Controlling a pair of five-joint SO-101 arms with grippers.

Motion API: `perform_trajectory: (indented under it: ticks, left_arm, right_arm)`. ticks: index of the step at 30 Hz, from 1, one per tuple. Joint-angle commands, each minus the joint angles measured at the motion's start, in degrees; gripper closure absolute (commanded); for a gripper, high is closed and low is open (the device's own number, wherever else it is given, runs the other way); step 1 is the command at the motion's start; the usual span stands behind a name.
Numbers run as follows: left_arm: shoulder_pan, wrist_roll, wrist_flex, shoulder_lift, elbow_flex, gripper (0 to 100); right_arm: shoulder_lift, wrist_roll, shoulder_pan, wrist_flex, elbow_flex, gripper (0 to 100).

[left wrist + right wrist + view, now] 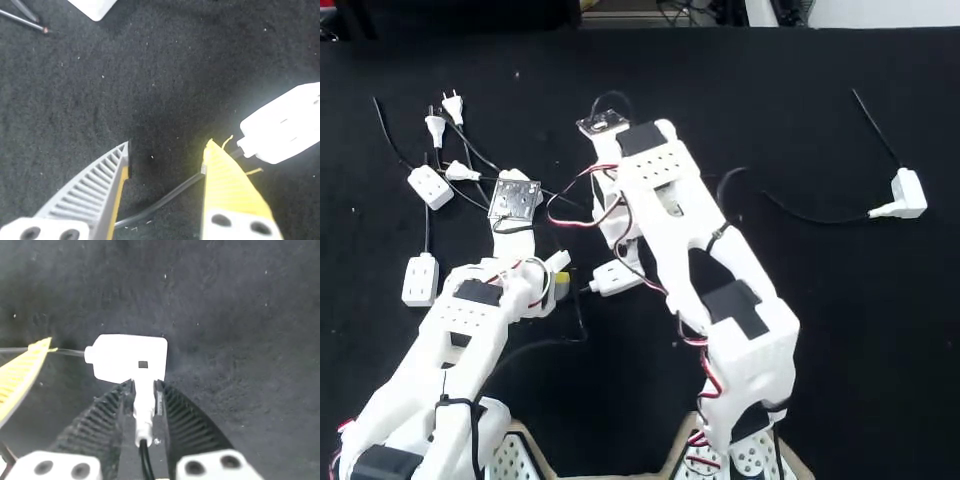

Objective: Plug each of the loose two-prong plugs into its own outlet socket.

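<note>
Over the black cloth-covered table (840, 330), my right gripper (144, 386) is clamped on the narrow white two-prong plug (145, 412). The plug's front end meets the side of the white rectangular plastic outlet socket (129, 357), which lies near the table's middle. My left gripper (167, 150) is spread apart just beside that socket, straddling a thin black cable (160, 202). Two more white outlet sockets (430, 187) and three small loose white plugs (436, 125) lie far left. A white outlet socket with a plug (908, 193) already in it lies well apart, far right.
</note>
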Motion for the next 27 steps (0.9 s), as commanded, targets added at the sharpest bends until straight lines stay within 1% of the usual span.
perform_trajectory:
  ticks: [1,4,9,12,19,27]
  left_arm:
    - [0.4,0.26,-0.7,-1.67,-0.48,76]
    - [0.4,0.26,-0.7,-1.67,-0.48,76]
    - [0.4,0.26,-0.7,-1.67,-0.48,76]
    - [0.4,0.26,-0.7,-1.67,-0.48,76]
    - [0.13,0.26,-0.7,-1.67,-0.48,76]
    - [0.31,0.26,-0.7,-1.67,-0.48,76]
  right_arm:
    - [0.22,-0.09,0.53,-1.05,-0.04,98.8]
    - [0.57,-0.09,0.35,-0.79,0.04,98.8]
    - [-0.22,0.0,0.18,3.16,-1.8,98.8]
    - [-0.48,0.0,0.18,3.78,-2.15,98.8]
    - [-0.04,2.2,1.32,-1.14,-0.13,98.8]
    - [-0.04,2.29,1.49,-1.23,2.24,98.8]
